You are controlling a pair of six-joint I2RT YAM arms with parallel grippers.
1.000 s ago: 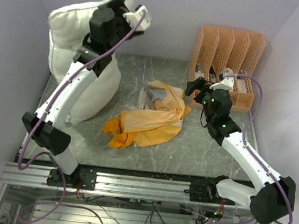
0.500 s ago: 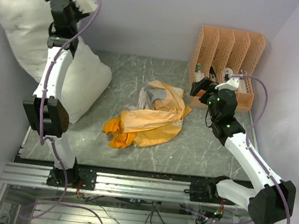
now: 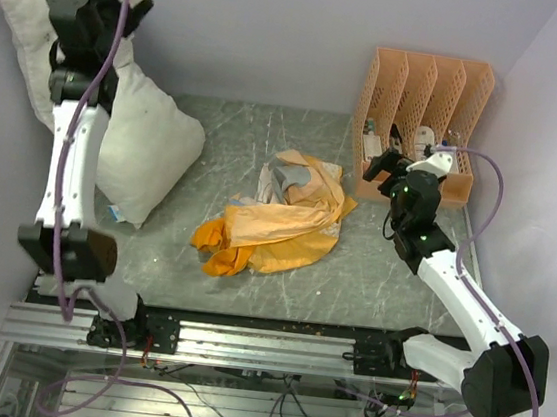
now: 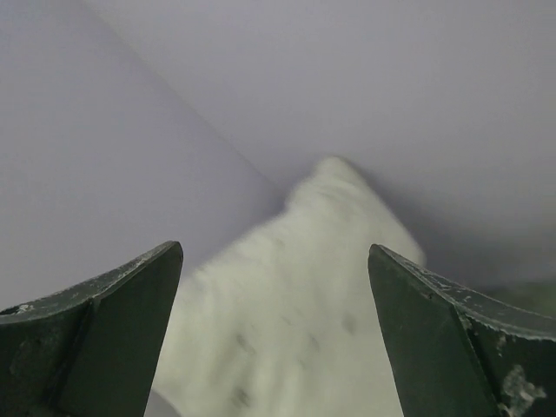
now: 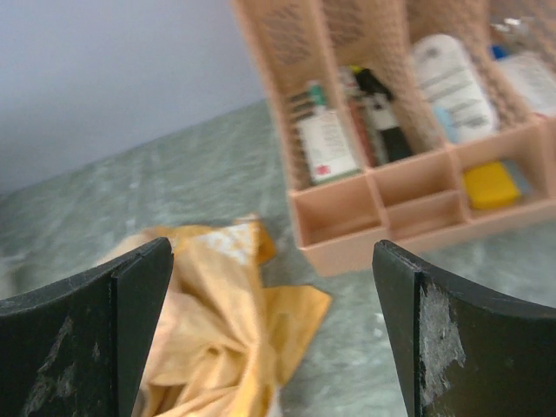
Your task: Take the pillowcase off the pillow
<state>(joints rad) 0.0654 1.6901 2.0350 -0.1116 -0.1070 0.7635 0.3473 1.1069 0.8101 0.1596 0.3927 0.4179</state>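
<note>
Seeing pillowcase (image 3: 282, 221) crumpled mid-counter (image 3: 382, 276), well apart from pillow (image 3: 143, 143) propped against left wall. Reading left pincer (image 4: 274, 261) as released, nothing between fingers. Same for right pincer (image 5: 272, 252): spread, empty, near file organizer (image 3: 428, 90). Could knock pillow into a slump toward near edge if left arm swings low beside it. Can't make out pillow's top corner behind left arm. Can't trust blurred left wrist view for contact. Can't read pillowcase print in the folds.

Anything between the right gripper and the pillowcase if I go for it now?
Nothing visible. The right gripper hangs open near the pillowcase, which lies crumpled mid-table, with only bare table between them. The file organizer stands to the other side of the gripper, off that path.
</note>
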